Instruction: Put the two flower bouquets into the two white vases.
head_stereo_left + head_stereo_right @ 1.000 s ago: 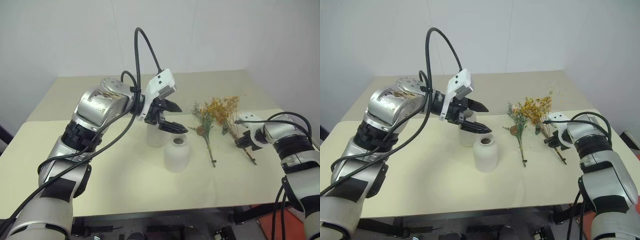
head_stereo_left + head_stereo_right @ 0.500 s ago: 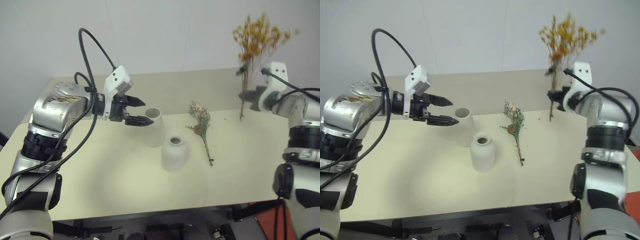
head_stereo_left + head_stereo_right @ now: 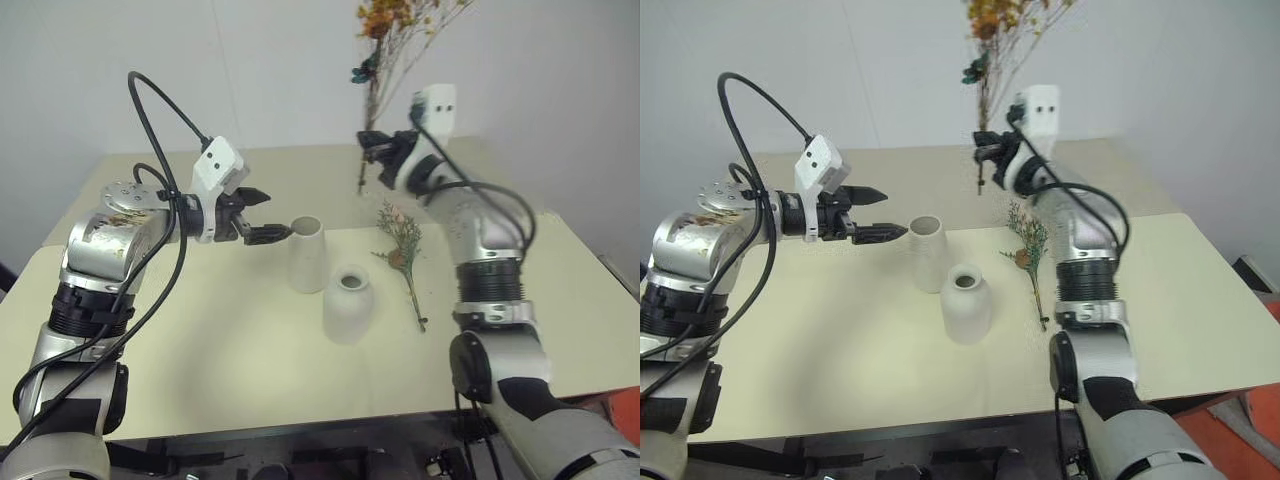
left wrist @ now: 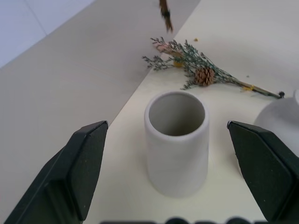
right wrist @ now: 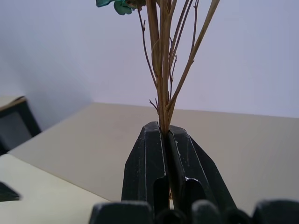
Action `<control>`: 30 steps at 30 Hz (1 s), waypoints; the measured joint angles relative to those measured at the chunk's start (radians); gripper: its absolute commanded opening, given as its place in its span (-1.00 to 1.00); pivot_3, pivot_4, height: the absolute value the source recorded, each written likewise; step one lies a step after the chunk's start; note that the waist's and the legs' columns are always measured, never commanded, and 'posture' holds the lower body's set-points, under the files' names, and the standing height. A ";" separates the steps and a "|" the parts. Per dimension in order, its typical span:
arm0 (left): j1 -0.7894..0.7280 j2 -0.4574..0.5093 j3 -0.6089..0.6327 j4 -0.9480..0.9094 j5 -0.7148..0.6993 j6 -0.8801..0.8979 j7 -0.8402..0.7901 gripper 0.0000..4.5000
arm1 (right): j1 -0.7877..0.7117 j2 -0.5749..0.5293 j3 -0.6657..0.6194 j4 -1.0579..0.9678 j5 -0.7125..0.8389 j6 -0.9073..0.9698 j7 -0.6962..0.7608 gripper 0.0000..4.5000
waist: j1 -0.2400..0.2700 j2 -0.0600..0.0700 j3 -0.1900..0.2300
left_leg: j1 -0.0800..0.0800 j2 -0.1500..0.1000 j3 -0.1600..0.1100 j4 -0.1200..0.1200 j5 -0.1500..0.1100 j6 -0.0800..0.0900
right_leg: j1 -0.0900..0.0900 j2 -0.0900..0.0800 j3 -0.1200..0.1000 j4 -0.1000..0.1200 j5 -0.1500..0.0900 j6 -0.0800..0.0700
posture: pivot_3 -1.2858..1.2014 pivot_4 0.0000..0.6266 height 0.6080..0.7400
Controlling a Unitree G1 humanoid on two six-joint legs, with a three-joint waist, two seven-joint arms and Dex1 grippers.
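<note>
— Stems of the yellow bouquet (image 3: 385,40) are pinched between the two fingers of the right gripper (image 5: 167,140), yes?

— Yes. The fingers are closed tight on the thin brown stems, low on the bunch. The bouquet stands almost upright in the air, blossoms on top, and the cut ends (image 3: 361,185) hang a little below the fingers, above the far part of the table (image 3: 200,330).

— And the second bouquet?

— The grey bouquet (image 3: 402,245) lies flat on the table, to the right of both vases, touching neither. Its brown cone is in the middle, and the stem points toward the near edge. No finger is near it.

— Where is the left gripper (image 3: 262,213)?

— It hovers just left of the tall vase (image 3: 307,255), about level with the rim, and points at it. Its fingers (image 4: 81,163) are spread wide and hold nothing. In the left wrist view the tall vase stands between them, but apart from both.

— What is inside the vases?

— The tall vase has a wide mouth, and I see only bare wall inside. The round vase (image 3: 349,305) stands just beside it, nearer to the robot and to the right. Its narrow mouth is dark, and I cannot tell what is inside.
</note>
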 measured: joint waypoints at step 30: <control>0.046 -0.014 0.000 -0.042 0.000 0.003 0.026 1.00 | 0.168 0.133 0.135 -0.047 -0.012 -0.127 -0.025 -1.00 | -0.004 0.000 0.000 | 0.001 0.000 -0.002 0.000 0.001 -0.001 | -0.002 0.001 0.000 0.003 0.000 0.000 | 0.03 -0.52 1.00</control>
